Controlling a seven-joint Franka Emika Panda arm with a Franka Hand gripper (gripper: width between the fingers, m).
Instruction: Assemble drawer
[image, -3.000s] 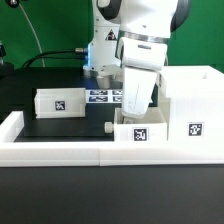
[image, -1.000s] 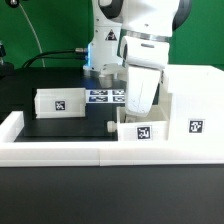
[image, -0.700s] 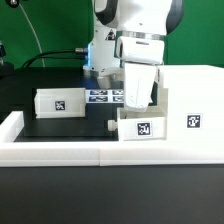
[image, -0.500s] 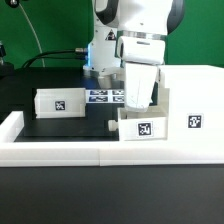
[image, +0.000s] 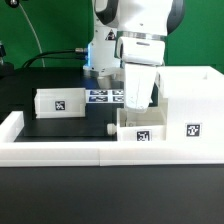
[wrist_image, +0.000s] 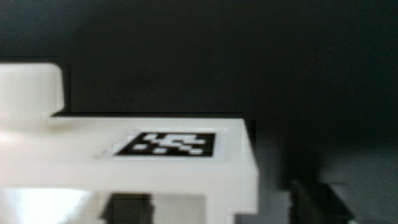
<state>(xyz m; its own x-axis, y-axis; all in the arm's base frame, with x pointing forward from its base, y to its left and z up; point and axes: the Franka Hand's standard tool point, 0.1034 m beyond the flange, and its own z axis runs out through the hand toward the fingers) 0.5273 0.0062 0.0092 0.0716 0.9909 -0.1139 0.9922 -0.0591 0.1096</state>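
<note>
Black tabletop, end effector over small tray beside drawer shell, grip state unclear, second tray apart

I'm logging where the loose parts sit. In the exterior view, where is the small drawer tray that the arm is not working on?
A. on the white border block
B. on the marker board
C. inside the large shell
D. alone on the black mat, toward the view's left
D: the free tray sits on the black mat, apart from the shell and the gripper.
</note>
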